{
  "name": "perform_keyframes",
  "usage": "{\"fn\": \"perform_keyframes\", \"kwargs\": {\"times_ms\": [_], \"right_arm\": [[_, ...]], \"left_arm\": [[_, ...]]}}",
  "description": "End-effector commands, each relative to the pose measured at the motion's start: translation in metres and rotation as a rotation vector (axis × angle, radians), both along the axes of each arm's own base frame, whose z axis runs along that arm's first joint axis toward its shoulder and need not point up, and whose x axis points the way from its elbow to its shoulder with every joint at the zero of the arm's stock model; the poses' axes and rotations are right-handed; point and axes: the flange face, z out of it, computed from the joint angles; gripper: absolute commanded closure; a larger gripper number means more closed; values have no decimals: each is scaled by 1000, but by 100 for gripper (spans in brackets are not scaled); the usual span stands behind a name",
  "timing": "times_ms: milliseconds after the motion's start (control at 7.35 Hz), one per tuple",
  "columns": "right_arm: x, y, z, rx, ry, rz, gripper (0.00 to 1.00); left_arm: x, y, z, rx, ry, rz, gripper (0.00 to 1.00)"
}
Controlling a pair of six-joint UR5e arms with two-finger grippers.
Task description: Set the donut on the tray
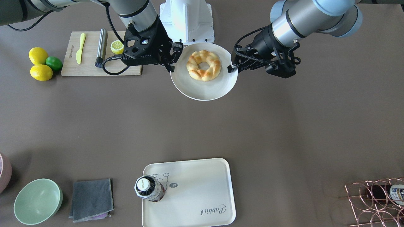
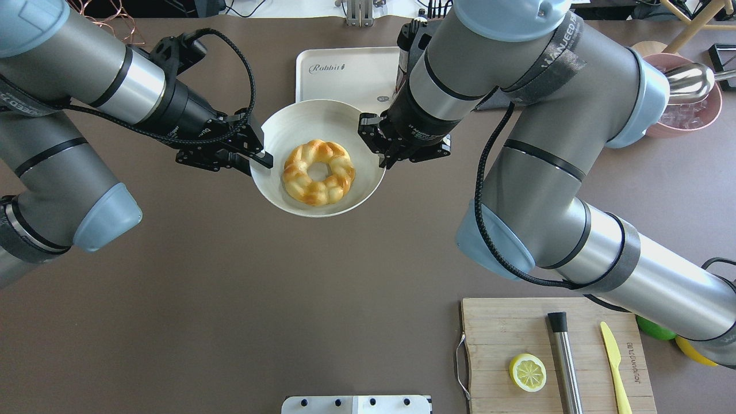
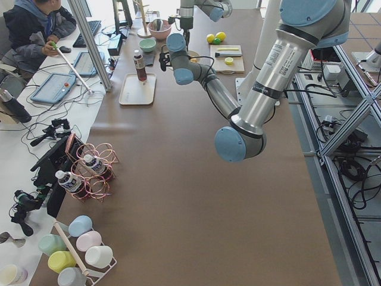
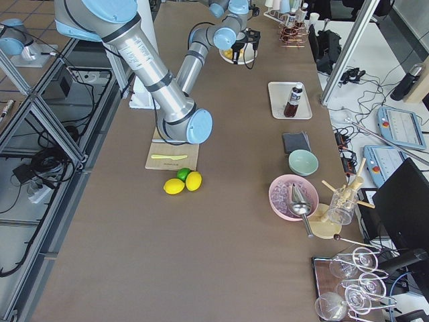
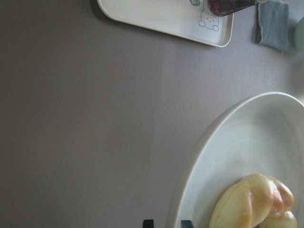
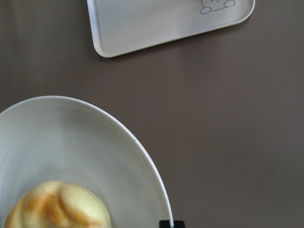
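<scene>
The donut [image 1: 203, 65], a golden-brown braided ring, lies on a round white plate [image 1: 205, 90]. It also shows in the overhead view [image 2: 318, 172] and both wrist views [image 5: 254, 202] [image 6: 59, 206]. My left gripper [image 1: 233, 67] [image 2: 260, 158] is closing on one side of the plate's rim. My right gripper [image 1: 172, 66] [image 2: 382, 161] is shut on the opposite side. The plate appears held above the table between them. The cream tray [image 1: 195, 192] [image 2: 345, 72] with "Rabbit" script lies farther out across the table, apart from the plate.
A dark bottle [image 1: 148, 188] stands on the tray's corner by the bear print. A grey cloth [image 1: 91, 199] and green bowl [image 1: 38, 201] lie beside the tray. A cutting board [image 1: 91, 63] with lemon half [image 1: 117, 47], knife and metal rod sits near the robot. A wire rack [image 1: 375, 201] is at the corner.
</scene>
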Motion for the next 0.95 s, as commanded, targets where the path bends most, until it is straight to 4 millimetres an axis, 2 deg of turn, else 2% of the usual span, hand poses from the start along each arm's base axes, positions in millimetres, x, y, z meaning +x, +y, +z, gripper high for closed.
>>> {"fn": "perform_keyframes", "kwargs": {"times_ms": [0, 136, 272, 544, 816], "right_arm": [[-4, 4, -3, -59, -7, 26, 88], [-5, 5, -3, -60, -7, 25, 68], [-2, 6, -7, -50, -13, 31, 1], [4, 3, -8, -51, -19, 36, 0], [19, -12, -1, -58, -8, 62, 0]], "left_arm": [[2, 5, -3, 6, 14, 5, 100], [3, 4, -2, -8, 14, 2, 100], [5, 4, -1, -11, 12, 3, 100], [7, 4, -1, -8, 8, -6, 100], [17, -5, 4, -13, -13, -40, 100]]}}
